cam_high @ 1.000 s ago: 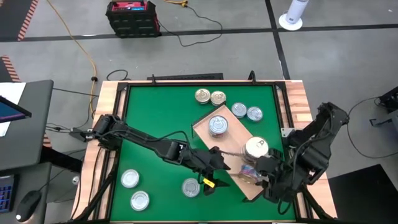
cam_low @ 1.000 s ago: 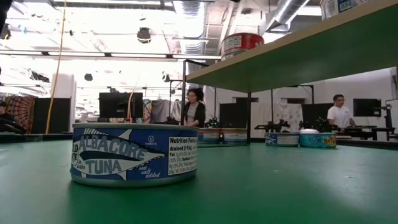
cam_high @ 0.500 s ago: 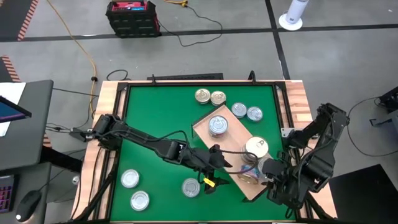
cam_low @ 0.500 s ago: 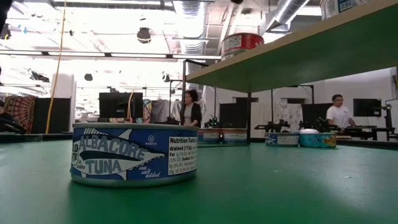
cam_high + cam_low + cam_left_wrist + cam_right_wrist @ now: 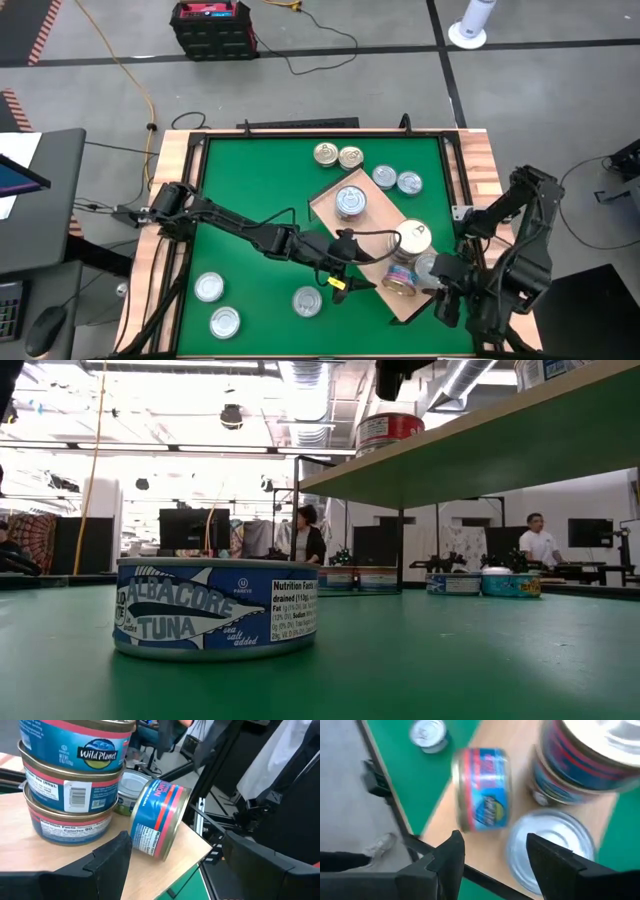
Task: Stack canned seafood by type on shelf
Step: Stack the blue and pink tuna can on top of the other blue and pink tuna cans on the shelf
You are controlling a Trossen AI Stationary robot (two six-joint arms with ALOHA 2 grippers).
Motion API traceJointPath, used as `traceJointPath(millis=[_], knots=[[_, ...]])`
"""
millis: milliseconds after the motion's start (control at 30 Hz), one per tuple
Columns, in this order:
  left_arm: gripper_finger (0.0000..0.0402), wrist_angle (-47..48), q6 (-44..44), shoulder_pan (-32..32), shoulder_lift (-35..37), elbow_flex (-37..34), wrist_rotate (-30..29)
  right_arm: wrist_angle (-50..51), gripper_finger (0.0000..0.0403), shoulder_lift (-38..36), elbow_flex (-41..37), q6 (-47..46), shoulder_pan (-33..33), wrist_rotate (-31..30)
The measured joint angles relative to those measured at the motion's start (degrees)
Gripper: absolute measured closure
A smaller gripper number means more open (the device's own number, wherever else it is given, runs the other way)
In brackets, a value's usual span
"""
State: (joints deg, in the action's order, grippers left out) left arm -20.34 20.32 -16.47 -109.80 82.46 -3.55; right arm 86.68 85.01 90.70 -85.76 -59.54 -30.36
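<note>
Care is called for with the blue-and-red tin (image 5: 159, 817), which is seen in the left wrist view tipped on its rim near the corner of the wooden shelf (image 5: 45, 857), just beside a three-high stack of Wild Planet tins (image 5: 75, 775). The left pincer (image 5: 352, 268) is held spread before that tin, pinching nothing. The right pincer (image 5: 447, 296) is also spread and empty, at the shelf's near right edge (close beside the stack). A sound grasp would probably be taken across the tin's sidewall, after it is laid flat, so that the lid faces up before it is lifted onto tins of its own kind. The stack should not be nudged. Elsewhere, a silver tin (image 5: 350, 201) sits on the shelf's far end, and an Albacore Tuna tin (image 5: 217, 608) lies loose on the green surface (image 5: 250, 190).
</note>
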Motion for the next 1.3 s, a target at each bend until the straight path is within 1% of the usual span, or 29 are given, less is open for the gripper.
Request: traceJointPath(millis=[67,167,300,367,467,667,767,833,1033,1167,1300], knots=[[0.0104,0.0,0.4,0.0,0.0,0.0,0.0,1.2,0.0162,0.0,0.0,0.2,-0.8,0.8],[0.0104,0.0,0.5,0.2,0.0,0.4,0.0,0.5,0.0162,0.1,0.2,1.1,-0.4,3.0],[0.0104,-0.2,0.5,0.3,0.0,1.4,0.0,-3.5,0.0161,0.1,0.3,5.7,1.0,3.2],[0.0104,-0.1,0.7,0.4,0.0,1.8,0.1,-4.6,0.0153,0.1,0.3,6.5,1.7,3.2],[0.0104,0.1,1.3,0.8,0.0,1.9,0.9,-4.6,0.0122,0.2,0.3,6.6,2.9,3.3],[0.0104,0.7,3.0,1.3,0.0,1.9,3.3,-5.0,0.0032,0.4,0.3,7.2,4.2,3.3],[0.0104,1.1,3.1,1.3,0.0,1.9,3.3,-5.0,0.0008,1.2,-0.1,10.2,4.2,2.5],[0.0104,2.2,2.9,1.2,0.0,1.9,3.3,-4.6,0.0006,2.1,-0.1,11.0,4.0,1.1],[0.0104,3.7,0.3,0.4,0.0,2.0,3.0,-4.8,0.0027,3.6,-0.1,11.5,4.1,-3.8],[0.0104,4.5,-1.8,-0.2,0.0,2.0,2.8,-5.6,0.0036,5.2,-0.2,12.3,4.6,-4.1],[0.0104,4.1,-2.7,-0.3,0.0,2.0,1.4,-7.3,0.0046,6.3,-0.2,12.3,5.0,-4.1]])
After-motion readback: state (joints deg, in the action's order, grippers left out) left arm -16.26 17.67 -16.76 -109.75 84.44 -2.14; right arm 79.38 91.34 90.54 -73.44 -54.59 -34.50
